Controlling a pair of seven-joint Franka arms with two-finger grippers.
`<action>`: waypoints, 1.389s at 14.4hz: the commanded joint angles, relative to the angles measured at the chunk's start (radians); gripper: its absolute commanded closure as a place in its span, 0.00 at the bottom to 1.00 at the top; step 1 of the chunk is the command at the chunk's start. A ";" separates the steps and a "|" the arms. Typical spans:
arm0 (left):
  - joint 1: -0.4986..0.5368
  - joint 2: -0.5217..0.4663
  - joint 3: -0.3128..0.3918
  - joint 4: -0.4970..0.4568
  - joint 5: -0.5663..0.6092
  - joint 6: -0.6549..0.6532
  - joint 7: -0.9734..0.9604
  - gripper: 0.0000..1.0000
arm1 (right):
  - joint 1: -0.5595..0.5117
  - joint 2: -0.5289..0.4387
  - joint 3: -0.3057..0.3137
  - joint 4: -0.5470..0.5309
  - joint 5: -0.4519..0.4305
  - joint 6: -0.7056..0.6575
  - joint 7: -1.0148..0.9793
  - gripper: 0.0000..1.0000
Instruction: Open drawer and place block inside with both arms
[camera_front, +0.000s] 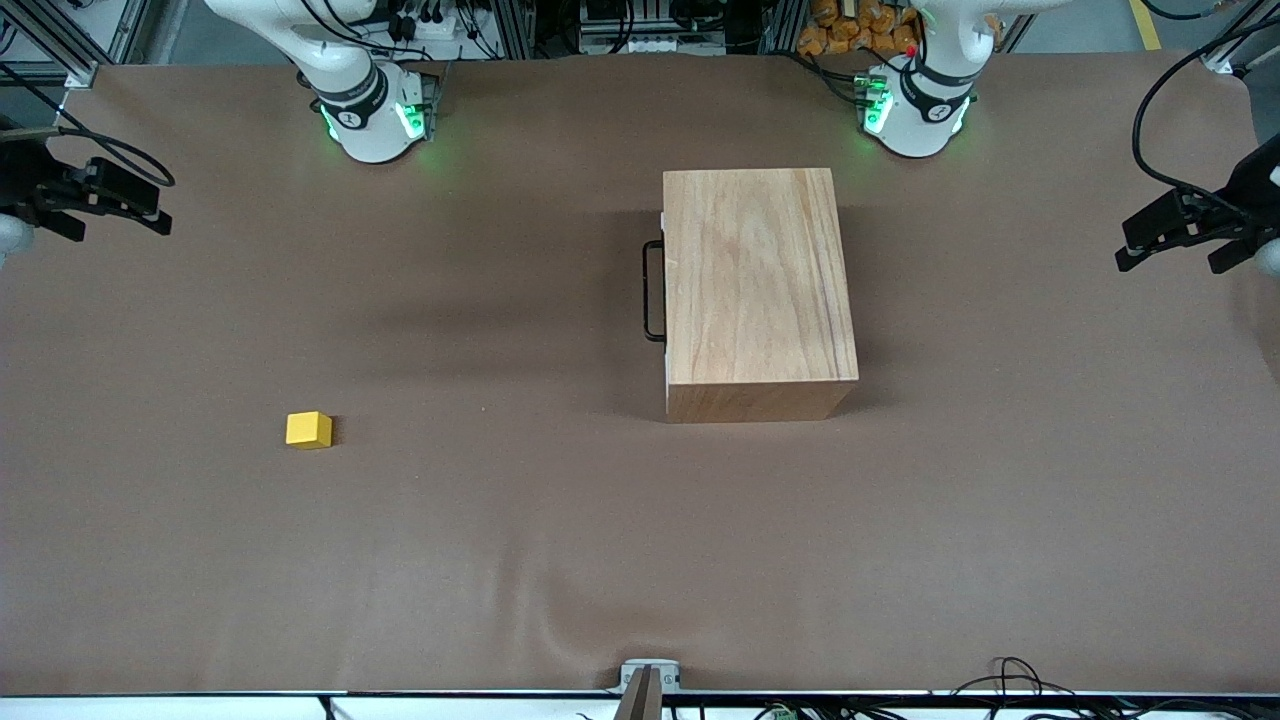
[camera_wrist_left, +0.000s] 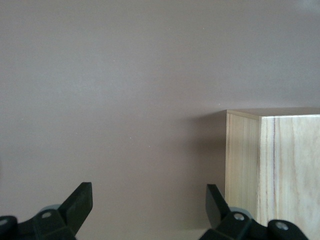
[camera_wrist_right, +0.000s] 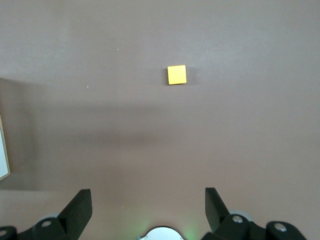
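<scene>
**Drawer shut, block untouched, both arms open wide**

Although both arms have begun to move, the scene is easy to read. The small bright yellow cube block (camera_front: 308, 429) sits alone on the brown table (camera_front: 500, 560), toward the right arm's end and nearer the front camera than the light-wood box (camera_front: 758, 290). The drawer is fully closed; only its black U-shaped bar handle (camera_front: 652, 291) shows, on the face of the box turned toward the right arm's end.

The right gripper (camera_front: 125, 208) hangs over the table's edge at its own end, jaws spread wide and empty. The left gripper (camera_front: 1185, 240) hangs over the edge at the left arm's end, jaws likewise apart, holding nothing. Both arms are moving.

Judging by looks, the block should be light, rigid and flat-sided, so a pinch across two parallel faces ought to hold; its smooth paint could slip under an off-centre grip. The handle looks stiff and stands clear of the panel, giving fingers room to hook its long bar. The box may slide when pulled unless it is braced.

The drawer's white front panel is barely visible as a sliver in the right wrist view, its interior is hidden, and both arms are cut off above their bases.
</scene>
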 joint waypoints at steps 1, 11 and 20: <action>-0.008 0.012 -0.040 0.005 -0.024 -0.005 -0.002 0.00 | -0.013 0.015 0.006 0.031 0.000 -0.022 0.005 0.00; -0.072 0.136 -0.255 0.052 0.003 0.005 -0.352 0.00 | -0.013 0.016 0.006 0.018 0.005 -0.027 0.002 0.00; -0.288 0.350 -0.312 0.175 0.088 0.006 -0.665 0.00 | -0.025 0.015 0.008 -0.008 0.005 -0.025 -0.007 0.00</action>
